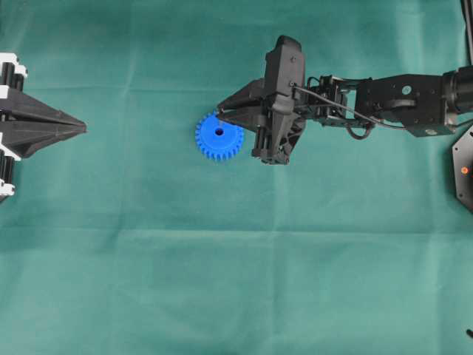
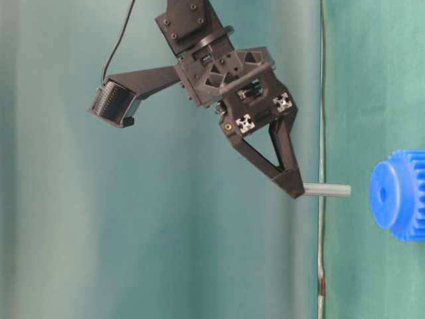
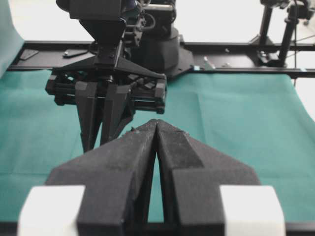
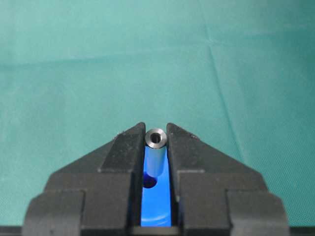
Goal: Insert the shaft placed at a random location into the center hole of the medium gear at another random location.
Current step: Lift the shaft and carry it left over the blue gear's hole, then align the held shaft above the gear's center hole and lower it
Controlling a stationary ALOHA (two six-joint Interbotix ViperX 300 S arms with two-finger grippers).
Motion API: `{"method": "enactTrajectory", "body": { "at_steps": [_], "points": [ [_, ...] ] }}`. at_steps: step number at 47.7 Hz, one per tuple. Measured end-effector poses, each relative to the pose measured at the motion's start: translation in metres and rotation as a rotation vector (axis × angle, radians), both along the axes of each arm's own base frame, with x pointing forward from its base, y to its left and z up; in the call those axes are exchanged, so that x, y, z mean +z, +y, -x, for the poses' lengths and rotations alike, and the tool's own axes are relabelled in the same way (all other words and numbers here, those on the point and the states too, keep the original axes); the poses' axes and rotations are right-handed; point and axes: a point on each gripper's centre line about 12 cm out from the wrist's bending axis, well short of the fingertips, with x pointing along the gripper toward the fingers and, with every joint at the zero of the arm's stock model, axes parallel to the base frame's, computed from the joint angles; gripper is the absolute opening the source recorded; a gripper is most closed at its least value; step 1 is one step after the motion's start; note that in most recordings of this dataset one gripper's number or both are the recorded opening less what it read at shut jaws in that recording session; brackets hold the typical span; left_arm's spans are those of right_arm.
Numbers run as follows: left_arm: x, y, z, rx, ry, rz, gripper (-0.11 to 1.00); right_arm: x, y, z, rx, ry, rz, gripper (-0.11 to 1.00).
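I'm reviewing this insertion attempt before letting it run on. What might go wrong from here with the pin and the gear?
1. The shaft is pinched only at the very tip of the right gripper, so contact could tilt it or make it slip.
2. In the table-level view it seems offset from the center hole; it may land on the hub.
3. The medium gear lies loose on the cloth and may slide if pushed.

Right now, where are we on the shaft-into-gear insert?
Done: the shaft is picked up, clamped between the right gripper fingertips. In hand: the gripper carries it above the medium gear; the table-level view shows the shaft's free end pointing at the gear face with a clear gap. Left: line it up with the center hole, which is empty, push it in, release. The left gripper sits shut at the table's edge.
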Motion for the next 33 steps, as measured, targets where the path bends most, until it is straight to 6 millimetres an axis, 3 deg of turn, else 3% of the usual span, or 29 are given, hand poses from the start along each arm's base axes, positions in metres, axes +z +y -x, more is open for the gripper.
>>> {"method": "enactTrajectory", "body": {
  "at_steps": [10,20,33],
  "points": [
    [0.0,0.0,0.0,0.0,0.0,0.002,0.0,-0.006,0.0,-0.002,0.0,0.012,-0.002,0.13],
    [0.0,0.0,0.0,0.0,0.0,0.002,0.0,-0.026,-0.001,-0.006,-0.001,0.042,-0.007,0.13],
    [0.0,0.0,0.0,-0.001,-0.002,0.002,0.0,-0.03,-0.002,-0.012,-0.008,0.025,-0.01,0.13]
  ]
}}
